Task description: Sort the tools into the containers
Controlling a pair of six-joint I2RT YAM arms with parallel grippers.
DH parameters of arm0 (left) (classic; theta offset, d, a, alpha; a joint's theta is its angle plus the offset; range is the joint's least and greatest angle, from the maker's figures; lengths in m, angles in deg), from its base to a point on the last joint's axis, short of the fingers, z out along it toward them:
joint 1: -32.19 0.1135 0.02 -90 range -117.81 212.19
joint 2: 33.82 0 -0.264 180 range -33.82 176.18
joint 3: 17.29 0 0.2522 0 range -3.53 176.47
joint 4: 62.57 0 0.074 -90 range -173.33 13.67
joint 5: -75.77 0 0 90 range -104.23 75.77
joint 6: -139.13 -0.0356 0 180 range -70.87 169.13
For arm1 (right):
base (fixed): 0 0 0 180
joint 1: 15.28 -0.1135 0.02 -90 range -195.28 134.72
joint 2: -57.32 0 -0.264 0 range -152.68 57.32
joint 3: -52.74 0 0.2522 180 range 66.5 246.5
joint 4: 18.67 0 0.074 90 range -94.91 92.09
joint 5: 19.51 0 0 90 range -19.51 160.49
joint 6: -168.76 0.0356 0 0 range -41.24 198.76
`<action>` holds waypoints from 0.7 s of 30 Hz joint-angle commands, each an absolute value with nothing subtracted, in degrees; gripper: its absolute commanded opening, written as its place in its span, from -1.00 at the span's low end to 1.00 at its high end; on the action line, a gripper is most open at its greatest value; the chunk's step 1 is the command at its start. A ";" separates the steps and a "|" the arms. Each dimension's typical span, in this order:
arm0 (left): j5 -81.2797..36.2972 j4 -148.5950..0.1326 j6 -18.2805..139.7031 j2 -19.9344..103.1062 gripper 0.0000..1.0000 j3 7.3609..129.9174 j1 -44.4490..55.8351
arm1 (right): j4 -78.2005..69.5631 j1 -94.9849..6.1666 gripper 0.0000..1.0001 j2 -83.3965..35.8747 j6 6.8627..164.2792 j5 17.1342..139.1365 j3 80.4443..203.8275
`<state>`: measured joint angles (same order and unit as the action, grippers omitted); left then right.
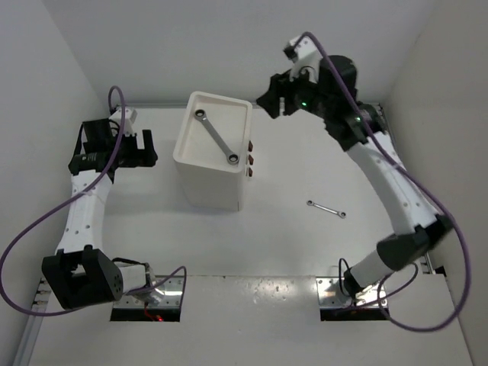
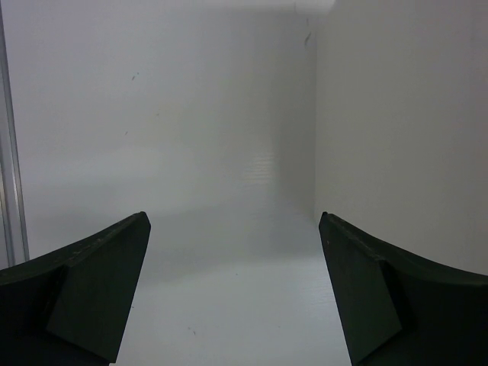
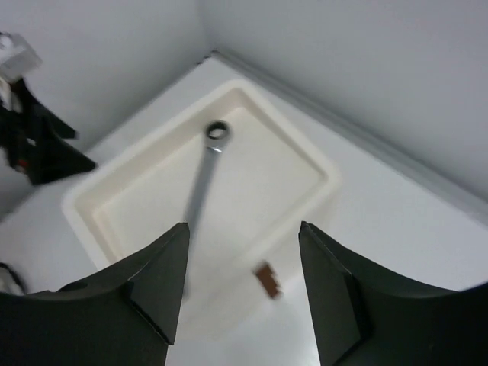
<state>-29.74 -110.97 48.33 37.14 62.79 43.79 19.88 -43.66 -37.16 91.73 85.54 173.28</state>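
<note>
The white cabinet [image 1: 210, 164] stands mid-table, with dark red-brown drawer handles [image 1: 250, 158] on its right face. A long silver wrench [image 1: 216, 137] lies diagonally in its tray top [image 3: 320, 164]; the right wrist view shows this wrench [image 3: 204, 179] too. A smaller silver wrench [image 1: 326, 208] lies on the table to the right of the cabinet. My right gripper [image 1: 273, 99] hovers above and just right of the tray's far corner; it [image 3: 244, 236] is open and holds nothing. My left gripper [image 1: 147, 147] is wide open to the left of the cabinet, and empty [image 2: 232, 221]. The other tools are out of view.
White walls close in the table at the back and on both sides. One drawer handle [image 3: 266, 279] shows blurred between my right fingers. The left arm's dark gripper [image 3: 34, 137] sits beyond the tray's far side in the right wrist view.
</note>
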 commanded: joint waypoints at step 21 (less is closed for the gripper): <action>-30.76 -111.93 48.43 36.49 1.00 67.66 44.41 | 48.70 -24.07 0.33 -25.46 39.12 75.24 125.92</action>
